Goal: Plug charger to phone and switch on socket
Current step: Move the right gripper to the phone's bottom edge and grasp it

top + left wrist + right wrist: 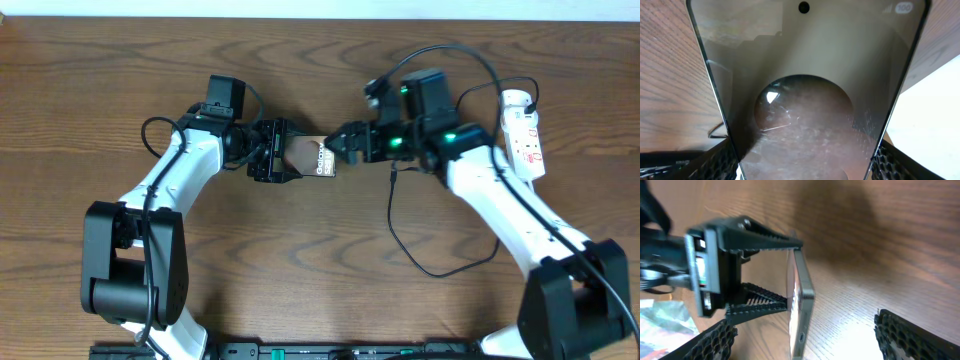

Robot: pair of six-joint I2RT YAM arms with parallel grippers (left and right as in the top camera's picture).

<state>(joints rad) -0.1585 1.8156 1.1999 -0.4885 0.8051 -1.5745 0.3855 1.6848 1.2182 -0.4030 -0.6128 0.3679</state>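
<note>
Left gripper [290,152] clamps phone [322,160] by its edges; right gripper [345,143] spread wide, empty. Risk: advancing, it could knock phone askew.

Phone [805,100] glossy glass, scratched; table [300,290] matt grained wood; fingers [715,162] ribbed black plastic.

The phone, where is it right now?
In the overhead view the phone is near the middle of the table, held by the left gripper, with the open right gripper close at its other end.
</note>
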